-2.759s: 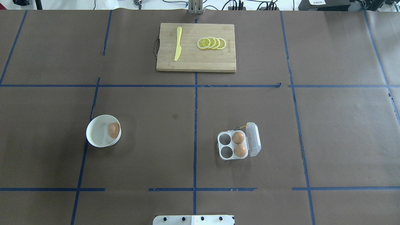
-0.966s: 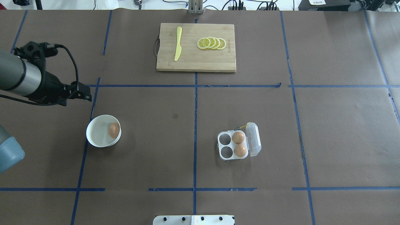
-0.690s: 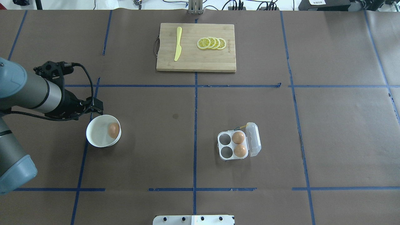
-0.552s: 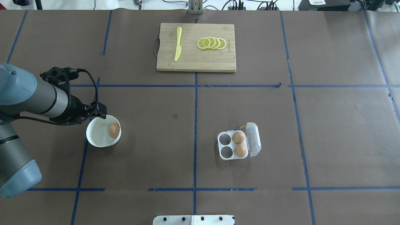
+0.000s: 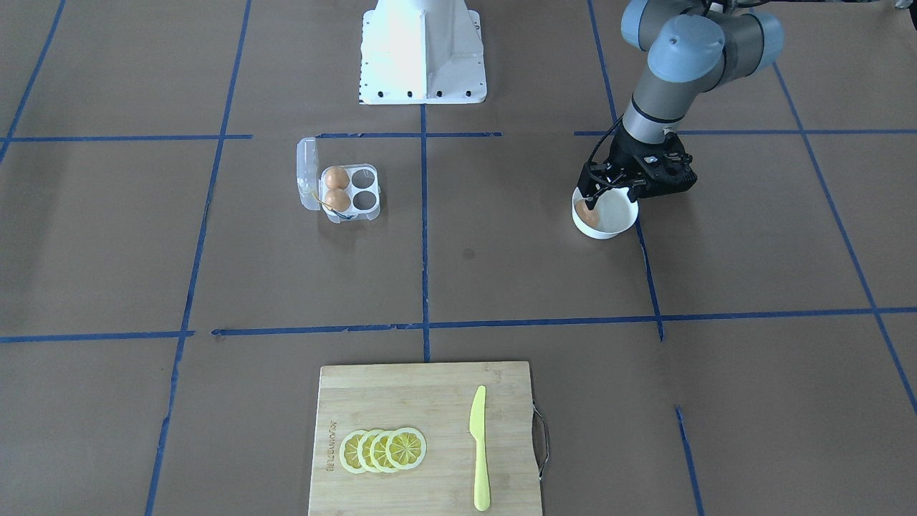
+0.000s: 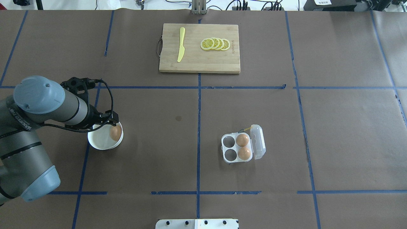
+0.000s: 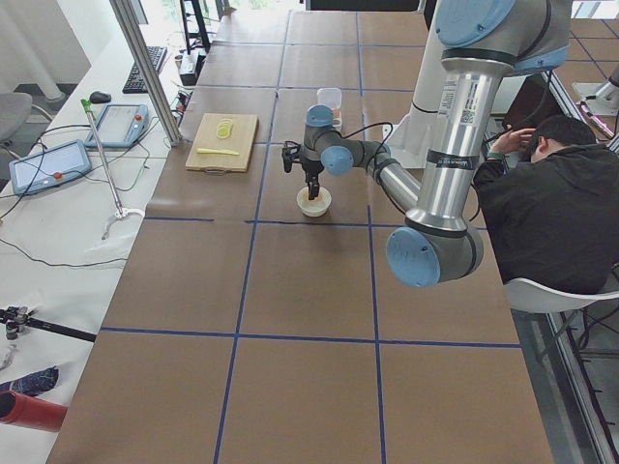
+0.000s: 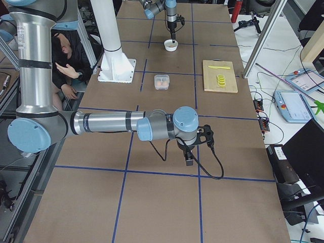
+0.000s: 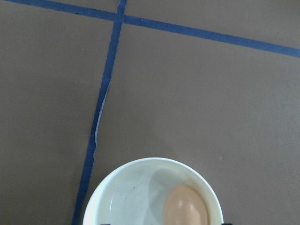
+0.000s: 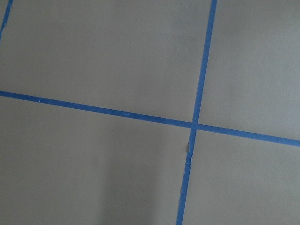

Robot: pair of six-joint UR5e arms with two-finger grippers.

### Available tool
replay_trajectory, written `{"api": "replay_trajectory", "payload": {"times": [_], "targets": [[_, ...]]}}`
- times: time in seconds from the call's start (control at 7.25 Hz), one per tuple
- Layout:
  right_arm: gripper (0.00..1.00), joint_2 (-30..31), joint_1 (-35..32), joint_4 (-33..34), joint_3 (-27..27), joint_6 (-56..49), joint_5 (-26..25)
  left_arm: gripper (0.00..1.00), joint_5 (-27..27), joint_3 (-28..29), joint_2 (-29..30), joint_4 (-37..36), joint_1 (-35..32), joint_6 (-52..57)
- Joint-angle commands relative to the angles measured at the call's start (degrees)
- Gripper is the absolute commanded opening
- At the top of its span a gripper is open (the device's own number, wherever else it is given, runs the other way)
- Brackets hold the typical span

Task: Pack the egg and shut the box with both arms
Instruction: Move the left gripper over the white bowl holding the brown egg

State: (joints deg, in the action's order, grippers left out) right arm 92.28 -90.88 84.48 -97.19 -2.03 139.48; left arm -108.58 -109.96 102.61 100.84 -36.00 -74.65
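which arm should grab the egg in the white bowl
Left. The left gripper hangs right above the round white bowl holding the smooth orange-brown egg. The right gripper is far away across the brown table.

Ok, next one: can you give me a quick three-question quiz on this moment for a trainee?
1. True or false: the box has its lid shut.
2. The loose egg lies: A) in the white bowl; B) in the box; C) on the cutting board.
3. How many cells of the box are empty?

Key: 1 false, the lid stands open; 2 A; 3 two.
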Motion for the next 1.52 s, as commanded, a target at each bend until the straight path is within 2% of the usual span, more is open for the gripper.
{"api": "replay_trajectory", "payload": {"times": [0.0,1.38], "targets": [[1.0,0.0,0.0,-0.01,0.07,0.1,1.14,0.83,0.91,0.8,0.4,-0.03,0.32,0.03],[1.0,-0.35,-0.09,0.07,-0.02,0.1,2.12,0.84,0.82,3.7,1.1,-0.12,4.1,0.29]]}}
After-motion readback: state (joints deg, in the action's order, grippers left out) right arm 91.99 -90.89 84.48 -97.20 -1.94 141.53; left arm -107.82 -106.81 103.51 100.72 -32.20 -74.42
